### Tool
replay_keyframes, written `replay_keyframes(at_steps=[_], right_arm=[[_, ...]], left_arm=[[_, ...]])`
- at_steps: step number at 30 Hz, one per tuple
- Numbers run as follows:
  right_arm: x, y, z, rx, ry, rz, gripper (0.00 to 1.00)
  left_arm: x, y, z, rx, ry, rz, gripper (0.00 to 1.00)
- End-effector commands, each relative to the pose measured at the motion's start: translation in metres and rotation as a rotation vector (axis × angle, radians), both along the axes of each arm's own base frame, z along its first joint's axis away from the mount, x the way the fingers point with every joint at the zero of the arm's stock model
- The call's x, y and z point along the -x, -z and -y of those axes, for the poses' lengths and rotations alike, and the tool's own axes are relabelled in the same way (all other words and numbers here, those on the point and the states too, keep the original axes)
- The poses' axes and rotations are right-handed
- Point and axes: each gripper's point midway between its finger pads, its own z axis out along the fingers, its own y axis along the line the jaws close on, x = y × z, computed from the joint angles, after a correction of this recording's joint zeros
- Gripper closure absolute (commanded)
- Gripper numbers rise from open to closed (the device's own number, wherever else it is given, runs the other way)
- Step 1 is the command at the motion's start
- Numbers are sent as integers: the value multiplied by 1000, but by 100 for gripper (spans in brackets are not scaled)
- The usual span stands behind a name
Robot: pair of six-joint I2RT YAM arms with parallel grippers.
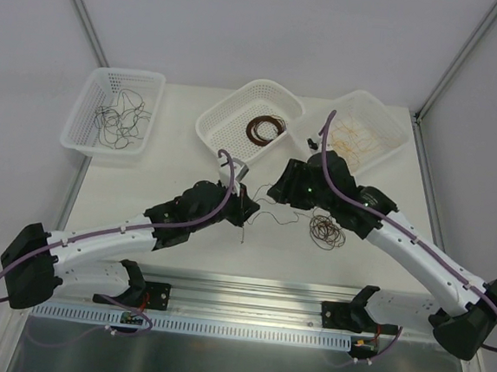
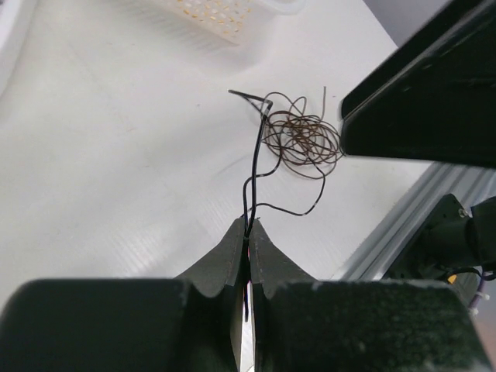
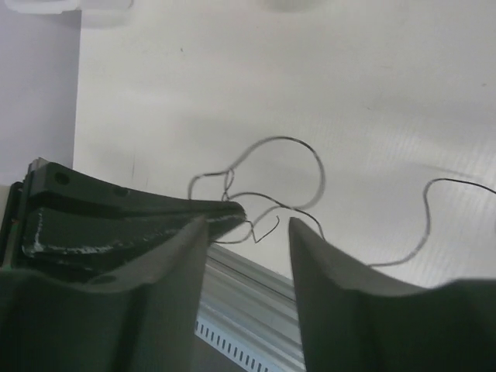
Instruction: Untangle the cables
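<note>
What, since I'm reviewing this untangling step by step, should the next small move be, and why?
Probably the left claw should draw its black cable gently away from the brown tangle: it is shut on that wire, which runs into the tangle, while the right claw stands open, gripping nothing.

My left arm (image 1: 113, 235) reaches forward and inward from its base, wrist tipped down. My left gripper (image 2: 248, 229) is closed tight, its two fingers pressed flat together, with a black cable (image 2: 253, 167) pinched at their tips. My right arm (image 1: 409, 244) reaches in from the opposite side, so the two wrists sit close, nose to nose ahead of me. My right gripper (image 3: 260, 221) has its jaws parted, with a clear gap between the fingers and nothing clamped. My left gripper's tip lies just beside the right gripper's left-hand finger.
</note>
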Motion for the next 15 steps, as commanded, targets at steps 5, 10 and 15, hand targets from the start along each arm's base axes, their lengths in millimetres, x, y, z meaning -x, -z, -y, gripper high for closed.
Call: replay_keyframes(at_steps=[5, 10, 15], right_arm=[[-12, 4, 80, 206, 159, 104, 41], [-21, 51, 135, 371, 256, 6, 41], [-28, 98, 145, 479, 249, -93, 43]], left_arm=[[-5, 0, -36, -52, -141, 5, 100], [-1, 0, -45, -49, -157, 0, 100], [2, -2, -50, -48, -161, -1, 100]])
